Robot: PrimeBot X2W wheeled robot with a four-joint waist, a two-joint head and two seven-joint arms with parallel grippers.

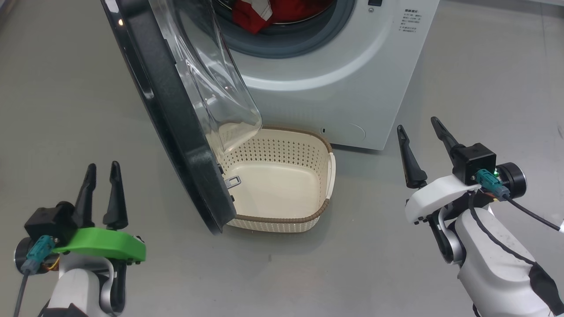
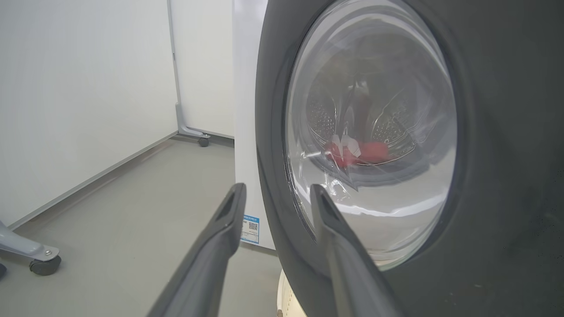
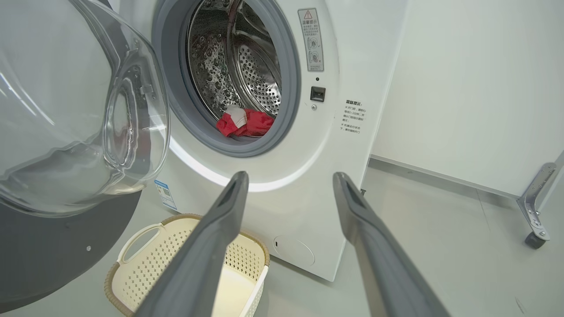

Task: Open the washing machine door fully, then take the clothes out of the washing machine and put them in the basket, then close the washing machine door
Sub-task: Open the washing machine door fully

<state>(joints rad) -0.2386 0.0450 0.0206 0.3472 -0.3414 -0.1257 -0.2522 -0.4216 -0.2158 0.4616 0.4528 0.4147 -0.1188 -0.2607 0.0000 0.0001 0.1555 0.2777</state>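
Basket partly behind door

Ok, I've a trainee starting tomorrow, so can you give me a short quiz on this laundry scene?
1. True or false: the clothes lie in the basket.
2. The washing machine door is: A) shut B) swung open C) taken off.
3. Fill in: the left pincer and the right pincer both stand ____, holding nothing.
Key: 1 false, they are inside the washing machine; 2 B; 3 open.
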